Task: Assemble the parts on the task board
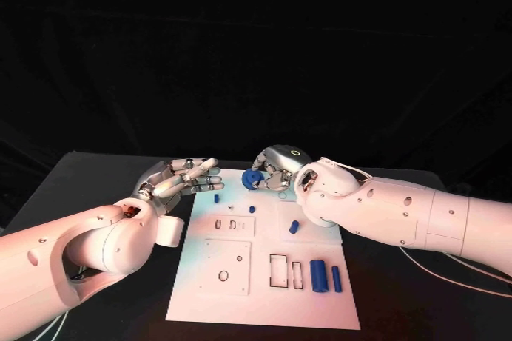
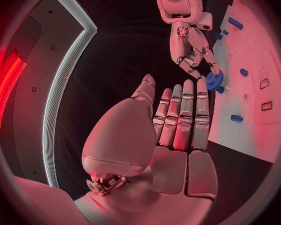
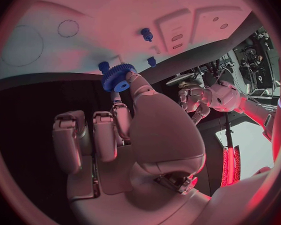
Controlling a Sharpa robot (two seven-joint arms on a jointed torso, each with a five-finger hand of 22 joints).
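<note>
Two hands over the task board: right hand pinches a blue gear, left hand spread, holding nothing.

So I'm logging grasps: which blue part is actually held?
The toothed blue gear, pinched by the right hand at the white board's far edge; the other blue parts lie untouched.

Task board: smooth, matt white plastic plate. Parts, including the toothed gear and cylinder at lower centre: matt blue plastic. Left hand and right hand: silver, metallic-looking, satin sheen. Arm shells: glossy white plastic. Table: matt black.
</note>
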